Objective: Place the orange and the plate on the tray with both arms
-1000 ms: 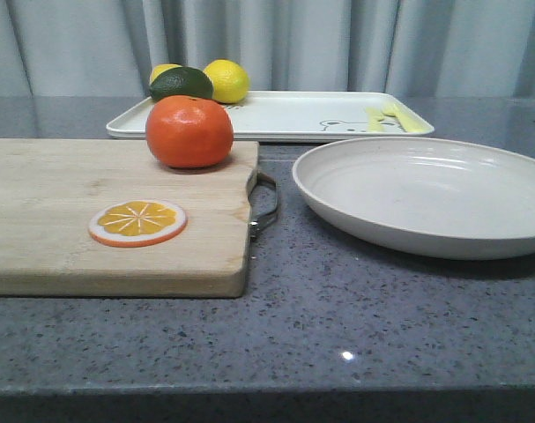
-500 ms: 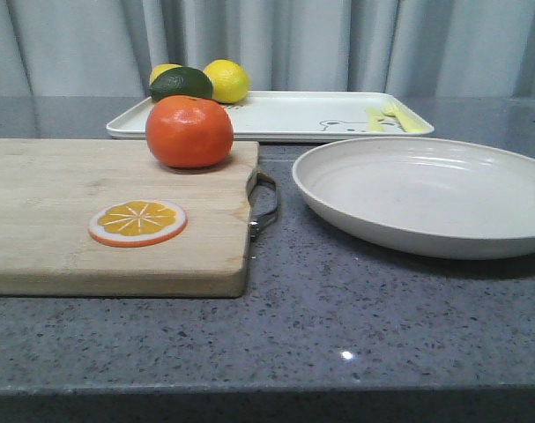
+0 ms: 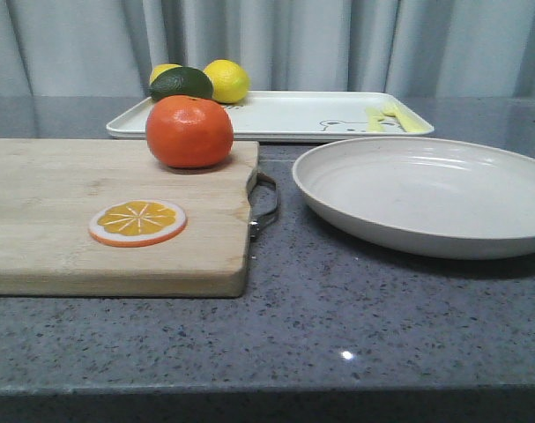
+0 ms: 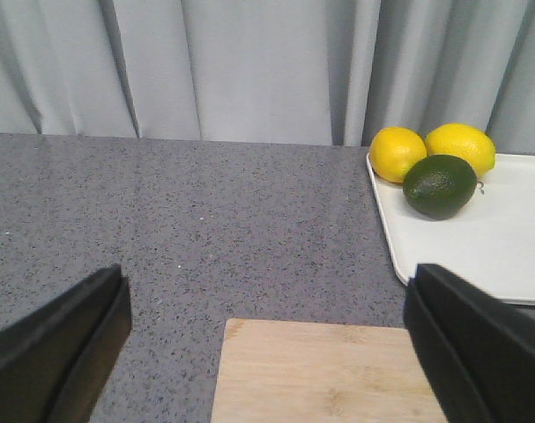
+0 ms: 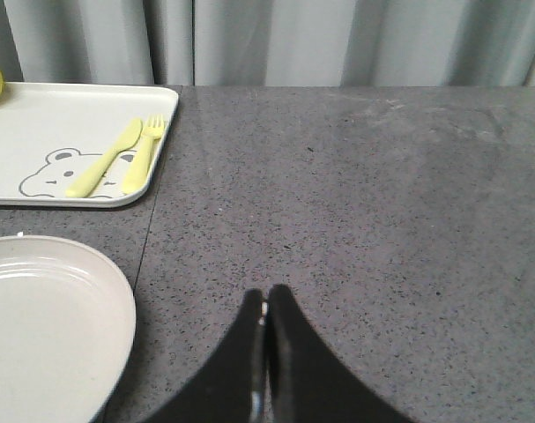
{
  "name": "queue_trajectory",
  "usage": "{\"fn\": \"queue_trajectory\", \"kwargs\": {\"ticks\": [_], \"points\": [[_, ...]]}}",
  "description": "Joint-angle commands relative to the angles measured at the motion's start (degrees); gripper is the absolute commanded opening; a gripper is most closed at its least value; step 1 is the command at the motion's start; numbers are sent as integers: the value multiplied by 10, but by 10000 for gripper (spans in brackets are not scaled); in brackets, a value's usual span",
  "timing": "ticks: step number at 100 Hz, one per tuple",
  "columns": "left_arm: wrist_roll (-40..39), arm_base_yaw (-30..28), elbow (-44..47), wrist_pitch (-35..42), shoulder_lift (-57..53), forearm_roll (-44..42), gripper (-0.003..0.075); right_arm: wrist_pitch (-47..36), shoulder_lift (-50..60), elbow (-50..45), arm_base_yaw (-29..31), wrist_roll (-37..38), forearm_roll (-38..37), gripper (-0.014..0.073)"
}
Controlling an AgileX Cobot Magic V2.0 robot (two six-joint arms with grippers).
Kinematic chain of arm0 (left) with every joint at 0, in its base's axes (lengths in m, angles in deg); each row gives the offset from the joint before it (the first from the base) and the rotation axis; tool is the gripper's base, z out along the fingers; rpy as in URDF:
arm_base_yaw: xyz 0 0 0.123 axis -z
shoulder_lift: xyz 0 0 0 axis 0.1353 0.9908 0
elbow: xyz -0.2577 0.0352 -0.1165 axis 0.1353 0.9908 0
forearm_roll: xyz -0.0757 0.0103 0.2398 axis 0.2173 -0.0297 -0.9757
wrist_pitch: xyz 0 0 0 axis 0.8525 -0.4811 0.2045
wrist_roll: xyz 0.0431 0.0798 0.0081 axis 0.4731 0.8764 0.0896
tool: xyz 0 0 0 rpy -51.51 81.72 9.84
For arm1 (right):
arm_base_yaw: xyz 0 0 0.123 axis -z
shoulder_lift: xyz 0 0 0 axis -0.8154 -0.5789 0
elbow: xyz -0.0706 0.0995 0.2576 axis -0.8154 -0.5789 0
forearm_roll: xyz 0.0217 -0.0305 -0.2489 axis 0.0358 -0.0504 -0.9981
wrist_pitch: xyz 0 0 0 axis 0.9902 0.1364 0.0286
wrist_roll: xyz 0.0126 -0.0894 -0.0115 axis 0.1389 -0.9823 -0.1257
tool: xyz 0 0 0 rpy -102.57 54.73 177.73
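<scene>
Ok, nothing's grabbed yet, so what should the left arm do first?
Probably swing the open left gripper toward the orange, which sits untouched on the cutting board, outside that wrist view. The right gripper is shut beside the plate; the tray has room.

Plate cropped at right edge
</scene>
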Motion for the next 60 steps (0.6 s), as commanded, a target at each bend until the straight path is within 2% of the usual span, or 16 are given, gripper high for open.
{"fn": "queue_trajectory", "kwargs": {"ticks": [1, 28, 60], "points": [[-5, 23, -49, 25, 29, 5, 622, -43, -8, 20, -1, 2, -2, -67], [11, 143, -155, -28, 149, 5, 620, -42, -8, 20, -1, 2, -2, -67], [11, 251, -302, -151, 311, 31, 620, -42, -8, 20, -1, 2, -2, -67]]}}
